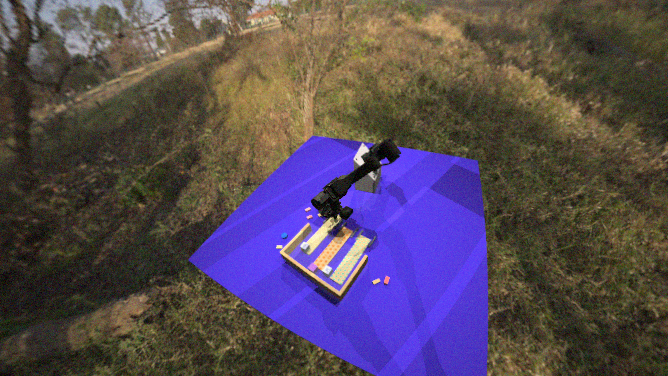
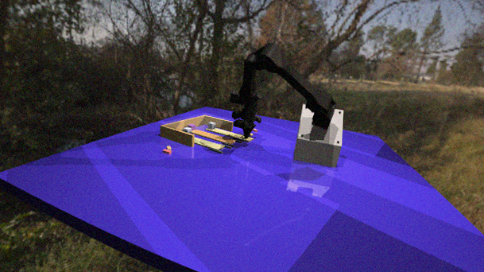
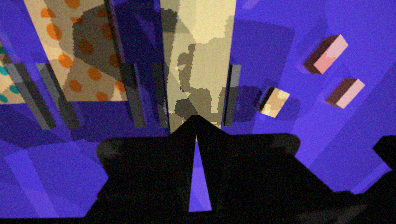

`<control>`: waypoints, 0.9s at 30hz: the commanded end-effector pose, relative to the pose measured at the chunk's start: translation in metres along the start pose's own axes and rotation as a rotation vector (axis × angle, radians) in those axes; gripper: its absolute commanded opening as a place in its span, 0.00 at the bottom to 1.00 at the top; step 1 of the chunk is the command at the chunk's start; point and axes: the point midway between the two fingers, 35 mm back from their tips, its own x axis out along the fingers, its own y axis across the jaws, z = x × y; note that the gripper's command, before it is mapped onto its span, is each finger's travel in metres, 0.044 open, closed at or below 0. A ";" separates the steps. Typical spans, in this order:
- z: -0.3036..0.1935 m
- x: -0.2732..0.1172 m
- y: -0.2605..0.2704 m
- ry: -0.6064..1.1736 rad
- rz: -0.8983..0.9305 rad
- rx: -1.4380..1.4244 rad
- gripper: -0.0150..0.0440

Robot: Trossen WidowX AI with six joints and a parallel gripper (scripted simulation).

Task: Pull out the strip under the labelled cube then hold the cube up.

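My gripper [image 1: 334, 220] [image 2: 247, 137] [image 3: 195, 119] is shut, with no thing seen between its fingers. Its tips are down at the robot-side end of the plain cream strip [image 1: 319, 237] [image 2: 227, 133] [image 3: 205, 65] and appear to touch its top. A pale cube [image 1: 305, 246] [image 2: 211, 125] sits at that strip's far end. Another pale cube [image 1: 327, 270] [image 2: 187, 129] is beside a purple block [image 1: 313, 267] [image 2: 191, 126] near the far ends of the orange-spotted strip [image 1: 332, 250] [image 2: 214, 136] [image 3: 65, 60] and the teal-dotted strip [image 1: 352, 257] [image 2: 210, 144]. The label is too small to tell.
A wooden wall [image 1: 316, 276] [image 2: 177, 136] surrounds the strips' far ends on three sides. Low dark guide rails [image 3: 232, 95] flank the strips. Small loose blocks, including a pink one [image 3: 327, 54] and a red one [image 1: 387, 280] [image 2: 167, 151], and a blue disc [image 1: 284, 235] lie outside.
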 end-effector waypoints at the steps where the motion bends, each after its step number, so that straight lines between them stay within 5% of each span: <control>1: -0.015 0.004 0.000 0.025 -0.003 0.011 0.25; 27: -0.053 0.004 -0.001 0.027 -0.003 0.012 0.25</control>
